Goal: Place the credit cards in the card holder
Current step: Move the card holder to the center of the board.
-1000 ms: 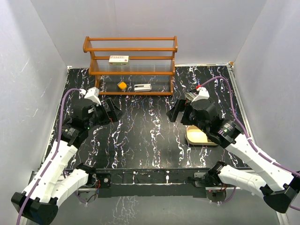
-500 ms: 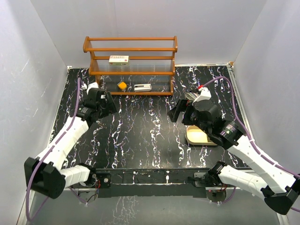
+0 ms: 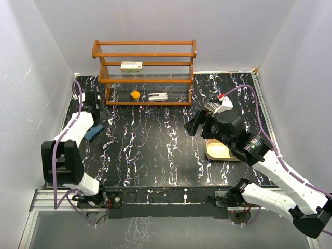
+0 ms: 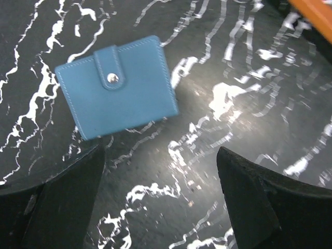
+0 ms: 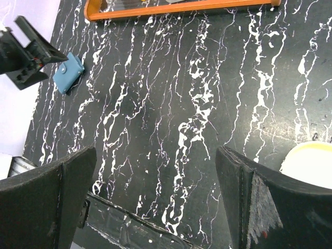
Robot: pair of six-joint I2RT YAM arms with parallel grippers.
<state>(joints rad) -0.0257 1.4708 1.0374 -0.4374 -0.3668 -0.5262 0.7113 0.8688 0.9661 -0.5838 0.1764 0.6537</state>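
Your left gripper [image 4: 161,194] is spread wide with nothing between its fingers. The card holder [image 4: 116,85] lies flat on the black marbled table [image 4: 233,104] just ahead of the left-hand finger [image 4: 67,199], not between the two. It is folded shut, with the clasp tab and its silver snap facing up. From the overhead camera you find the card holder [image 3: 94,132] close to the table's left edge, beside your left arm, and the left gripper [image 3: 93,104] sits a little farther back, near the left end of the wooden rack [image 3: 144,72].

Your right gripper [image 5: 155,194] is also spread apart and carries nothing. It hangs above the middle-right of the table, well away from the card holder [image 5: 68,72] (seen small at the upper left of its wrist view). A tan oval tray [image 3: 220,150] lies by the right arm. The rack holds a white box with red marks [image 3: 131,66], and lower down a small orange piece [image 3: 135,94] and a pale flat item [image 3: 157,96], too small to identify.
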